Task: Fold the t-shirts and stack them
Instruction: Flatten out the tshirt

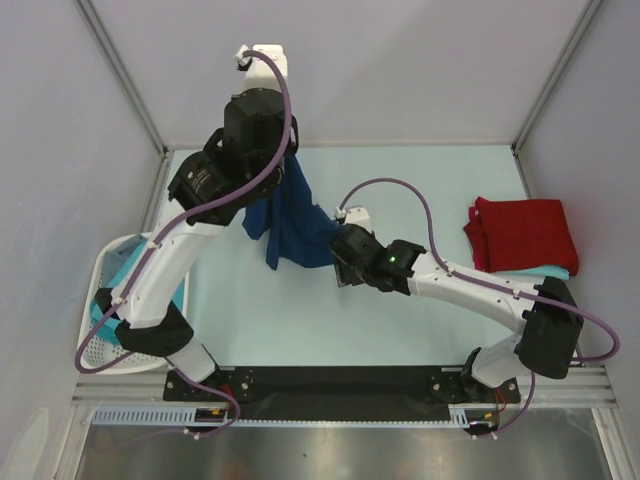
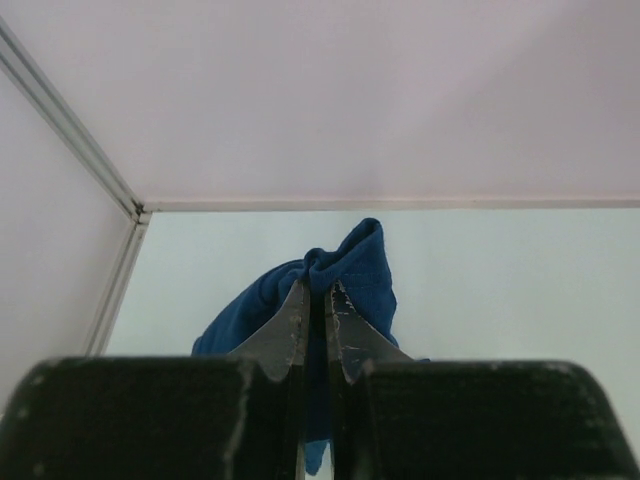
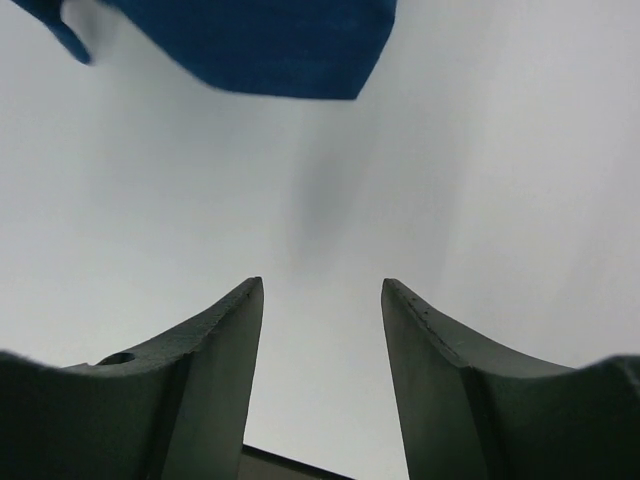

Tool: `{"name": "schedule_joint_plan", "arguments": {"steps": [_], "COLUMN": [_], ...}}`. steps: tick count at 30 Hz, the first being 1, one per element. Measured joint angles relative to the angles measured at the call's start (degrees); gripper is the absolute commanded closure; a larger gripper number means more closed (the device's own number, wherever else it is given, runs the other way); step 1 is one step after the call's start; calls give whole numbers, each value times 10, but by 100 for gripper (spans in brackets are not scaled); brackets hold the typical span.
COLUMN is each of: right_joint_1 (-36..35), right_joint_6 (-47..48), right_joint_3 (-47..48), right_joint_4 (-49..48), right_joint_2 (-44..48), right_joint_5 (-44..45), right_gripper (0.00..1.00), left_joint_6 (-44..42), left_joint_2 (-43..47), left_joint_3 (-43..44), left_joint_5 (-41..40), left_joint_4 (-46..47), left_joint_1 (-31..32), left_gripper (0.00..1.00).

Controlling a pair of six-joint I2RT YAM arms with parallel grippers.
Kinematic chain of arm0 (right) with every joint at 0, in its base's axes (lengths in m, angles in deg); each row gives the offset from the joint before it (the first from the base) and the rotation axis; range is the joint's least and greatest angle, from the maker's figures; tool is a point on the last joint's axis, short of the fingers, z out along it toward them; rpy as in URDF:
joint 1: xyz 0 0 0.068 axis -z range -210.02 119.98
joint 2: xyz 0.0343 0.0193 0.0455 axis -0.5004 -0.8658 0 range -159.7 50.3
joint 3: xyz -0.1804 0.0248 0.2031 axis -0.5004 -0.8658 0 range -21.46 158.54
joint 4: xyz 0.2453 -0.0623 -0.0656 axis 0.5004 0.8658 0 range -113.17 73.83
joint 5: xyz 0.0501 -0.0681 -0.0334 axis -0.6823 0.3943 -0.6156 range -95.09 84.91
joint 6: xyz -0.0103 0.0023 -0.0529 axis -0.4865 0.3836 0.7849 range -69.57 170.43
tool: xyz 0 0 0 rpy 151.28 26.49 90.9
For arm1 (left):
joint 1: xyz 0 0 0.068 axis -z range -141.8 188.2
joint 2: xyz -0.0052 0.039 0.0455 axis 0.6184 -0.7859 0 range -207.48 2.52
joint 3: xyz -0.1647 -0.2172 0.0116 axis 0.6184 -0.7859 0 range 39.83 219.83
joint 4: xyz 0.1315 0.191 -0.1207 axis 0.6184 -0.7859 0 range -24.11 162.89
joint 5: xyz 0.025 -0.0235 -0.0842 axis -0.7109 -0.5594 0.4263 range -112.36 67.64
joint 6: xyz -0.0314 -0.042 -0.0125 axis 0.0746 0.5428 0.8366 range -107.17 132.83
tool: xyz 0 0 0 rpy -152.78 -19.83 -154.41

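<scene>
L gripper (image 2: 314, 330), high over mid-table, clamps navy t-shirt (image 1: 295, 225) by its top; cloth hangs long-axis vertical. R gripper (image 3: 322, 350), jaws apart and empty, sits just right of the low hem. Nearer arm for the grab.

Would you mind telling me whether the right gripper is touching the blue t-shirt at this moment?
Apart. The right wrist view shows the right gripper open and empty, with bare table visible between its fingertips and the hanging blue t-shirt.
</scene>
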Motion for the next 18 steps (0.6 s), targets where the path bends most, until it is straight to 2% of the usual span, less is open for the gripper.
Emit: {"name": "schedule_joint_plan", "arguments": {"steps": [5, 10, 18], "right_joint_1": [-7, -7, -19], "right_joint_6": [3, 17, 35], "right_joint_3": [-9, -9, -8], "right_joint_4": [3, 3, -16], "right_joint_2": [0, 0, 0], "right_joint_5": [0, 0, -7], "right_gripper": [43, 43, 39], "left_joint_6": [-55, -100, -191], "left_joint_2": [-19, -34, -33], "left_joint_3": [52, 95, 97], "left_joint_5": [-37, -61, -102], "left_joint_4": [40, 88, 208], "left_joint_1": [45, 64, 111], "left_gripper": [100, 100, 100]}}
